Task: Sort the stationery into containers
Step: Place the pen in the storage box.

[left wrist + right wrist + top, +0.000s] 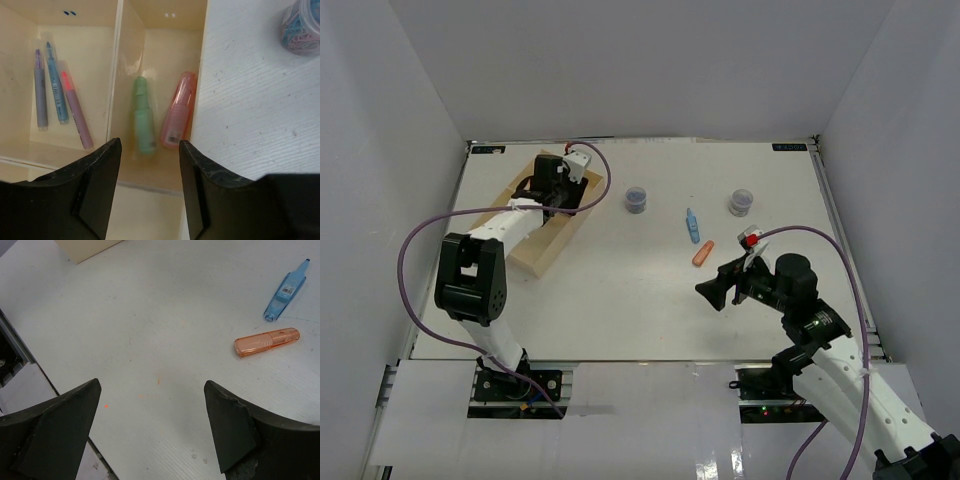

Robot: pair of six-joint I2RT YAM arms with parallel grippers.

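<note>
The cream tray (546,248) lies at the table's left. My left gripper (553,192) hovers over it, open, with nothing between its fingers (150,146). Below it, one tray (116,75) compartment holds a green marker (144,119), blurred, and a pink marker (177,116). The compartment to the left holds a grey pen (40,92), a blue pen (56,87) and a pink pen (75,110). On the table lie a blue marker (692,226) (286,290) and an orange marker (703,254) (266,342). My right gripper (716,290) (152,385) stands open and empty, just in front and slightly right of the orange marker.
Two small round jars stand on the table toward the back, one (636,200) (302,27) just right of the tray, the other (741,203) further right. White walls enclose the table on three sides. The tray's corner (85,247) shows in the right wrist view.
</note>
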